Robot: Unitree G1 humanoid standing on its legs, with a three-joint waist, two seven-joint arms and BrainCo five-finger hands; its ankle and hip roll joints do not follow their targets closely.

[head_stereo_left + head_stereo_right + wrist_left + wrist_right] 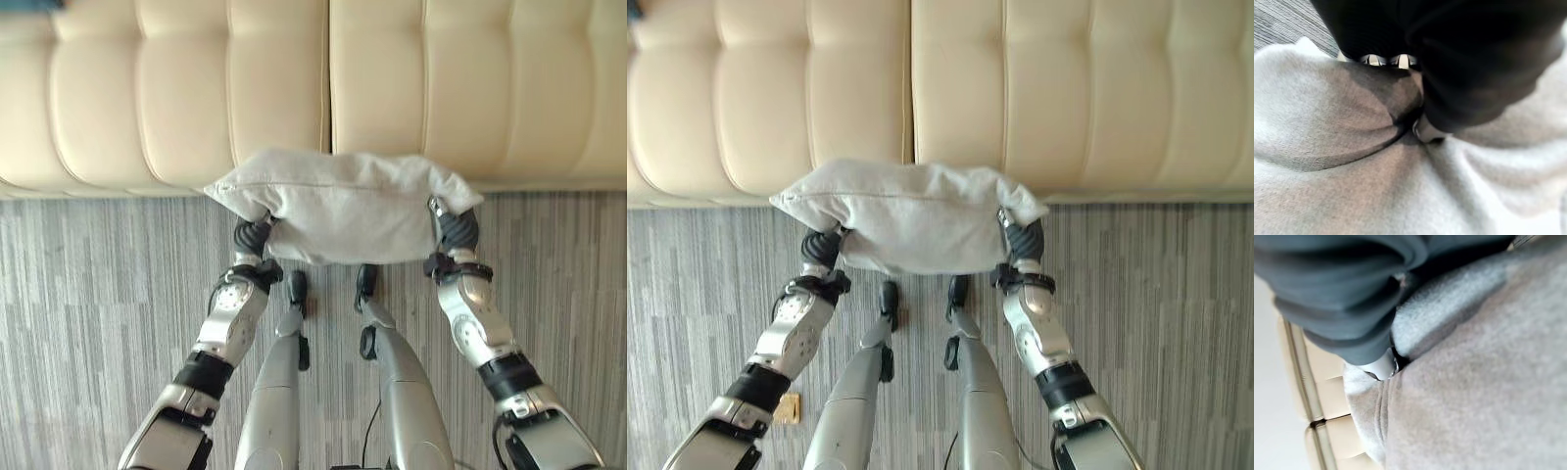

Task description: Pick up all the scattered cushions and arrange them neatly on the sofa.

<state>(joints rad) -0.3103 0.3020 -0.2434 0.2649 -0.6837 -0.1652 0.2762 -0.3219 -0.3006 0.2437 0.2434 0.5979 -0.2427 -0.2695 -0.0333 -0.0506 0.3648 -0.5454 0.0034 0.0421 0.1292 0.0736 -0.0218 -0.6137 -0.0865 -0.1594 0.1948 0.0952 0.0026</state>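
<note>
**Cushion carried, not yet placed**

Head views: at frame centre, the grey cushion [343,206] hangs between the left hand [252,236] and right hand [457,231], before the cream sofa [176,108].

Wrist views: each thumb pinches cloth. Placement remains.

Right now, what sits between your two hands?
The grey cushion, held up at the sofa's front edge. The left hand grips one end, the right hand the other, seen in the left eye view.
</note>
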